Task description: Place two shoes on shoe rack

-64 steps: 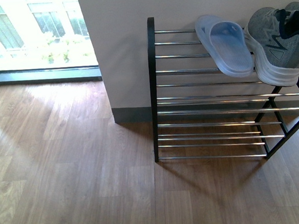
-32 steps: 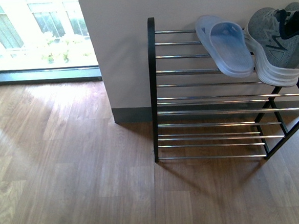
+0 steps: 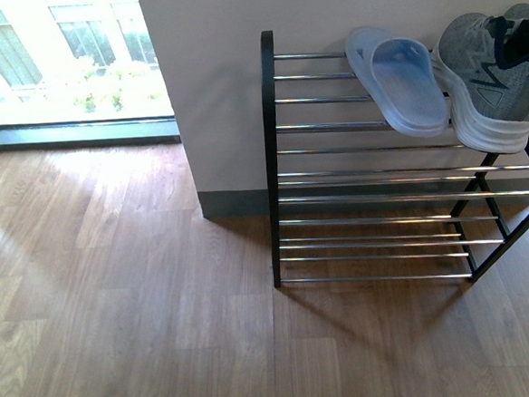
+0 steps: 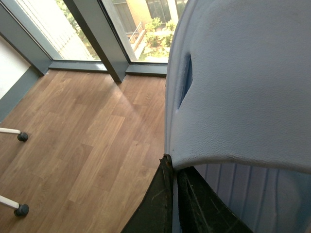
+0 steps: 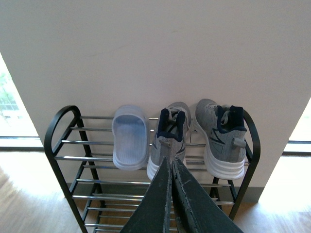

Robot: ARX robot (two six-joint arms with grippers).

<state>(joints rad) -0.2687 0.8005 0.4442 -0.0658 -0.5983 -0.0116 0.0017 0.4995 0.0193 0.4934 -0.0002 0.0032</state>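
So from the front view neither arm shows, just the shoe rack (image 3: 273,152) against the wall with a pale blue slipper (image 3: 401,80) and one grey sneaker (image 3: 492,78) on the top rods; the rods to the left of that slipper are bare, so there's room there, and plenty of open wood floor (image 3: 127,308) on that side for swinging in. Left wrist view: the left gripper (image 4: 176,194) is pinched tight on the edge of a second blue slipper (image 4: 243,82), which fills most of the picture. I'd guess it's light, bendy foam that'll flop a bit, so holding the strap edge seems fine. Right wrist view: the right gripper (image 5: 171,194) has its jaws pressed together on nothing, hanging in front of the rack, where two sneakers (image 5: 194,141) sit beside the slipper, the right-hand one right up against the rounded side loop.
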